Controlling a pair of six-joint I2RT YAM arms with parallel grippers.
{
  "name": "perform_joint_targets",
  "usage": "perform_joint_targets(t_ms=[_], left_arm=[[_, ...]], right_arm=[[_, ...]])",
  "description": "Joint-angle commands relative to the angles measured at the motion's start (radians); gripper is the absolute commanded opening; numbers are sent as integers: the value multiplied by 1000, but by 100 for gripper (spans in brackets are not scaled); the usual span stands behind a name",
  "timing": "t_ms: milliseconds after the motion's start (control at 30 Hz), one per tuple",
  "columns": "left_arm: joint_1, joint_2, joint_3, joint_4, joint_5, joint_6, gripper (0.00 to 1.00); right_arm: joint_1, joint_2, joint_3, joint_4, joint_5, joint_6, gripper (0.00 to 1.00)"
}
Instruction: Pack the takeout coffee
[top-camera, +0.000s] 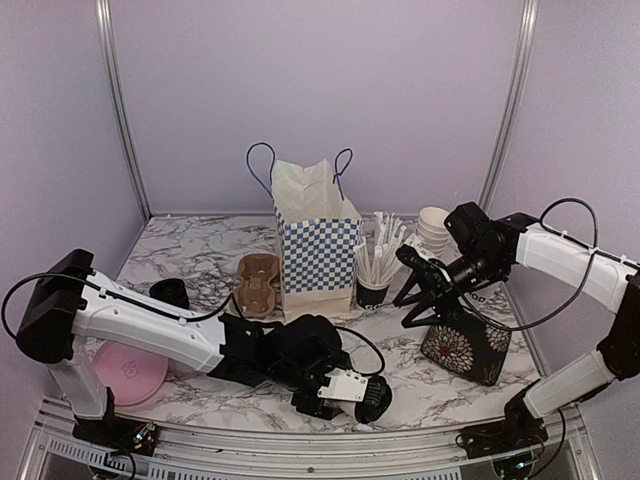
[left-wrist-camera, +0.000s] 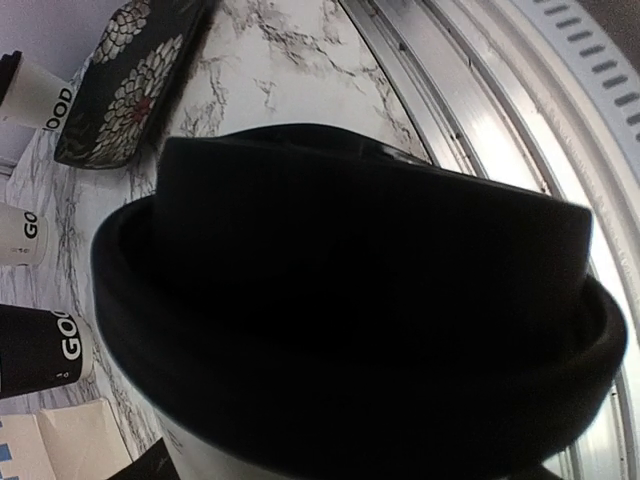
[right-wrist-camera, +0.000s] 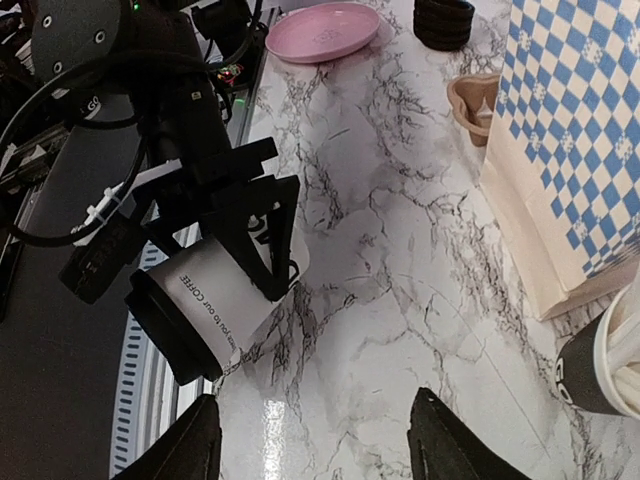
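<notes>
Cup: white paper cup (right-wrist-camera: 212, 303) with black lettering lies on its side at the lower middle of the top view, close to the near edge of the marble table (top-camera: 200, 250); its black lid (left-wrist-camera: 350, 300) fills most of the left wrist view
Left claw: left claw (right-wrist-camera: 242, 268) straddles the cup's body, one dark finger (right-wrist-camera: 262, 215) across the lettered side and the other behind it; the fingers seem to touch the paper, but I cannot tell whether they press tight or only sit loosely about it
Right claw: right claw (right-wrist-camera: 315, 402) hangs over bare marble right of centre in the top view, jaws well apart with nothing between them
Carrier: brown pulp cup carrier (top-camera: 257, 285) sits left of centre, just beside the bag
Other cups: two lettered white cups (left-wrist-camera: 30, 92) stand at the left edge of the left wrist view, beyond the pouch
Bag: blue-checked paper bag (top-camera: 315, 250) stands upright and open at the middle of the top view
Straws: black straw cup (top-camera: 375, 275) just right of the bag
Pouch: dark floral pouch (top-camera: 465, 345) at lower right, below the right claw
Plate: pink plate (top-camera: 130, 372) at lower left, partly hidden by the left arm
Rings: low stack of black rings (top-camera: 170, 293) left of the carrier
</notes>
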Motion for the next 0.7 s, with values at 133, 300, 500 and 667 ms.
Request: perform_joint_targets(t_ms=[133, 300, 500, 667], left_arm=[[159, -235, -166, 321, 163, -431, 75], [222, -243, -190, 434, 196, -656, 73], [245, -242, -257, 592, 231, -784, 74], [245, -239, -266, 630, 251, -803, 74]], right_arm=[[-8, 20, 210, 7, -73, 61, 70], [67, -8, 261, 88, 25, 68, 95], [185, 32, 318, 71, 138, 47, 97], [248, 57, 326, 77, 179, 50, 97]])
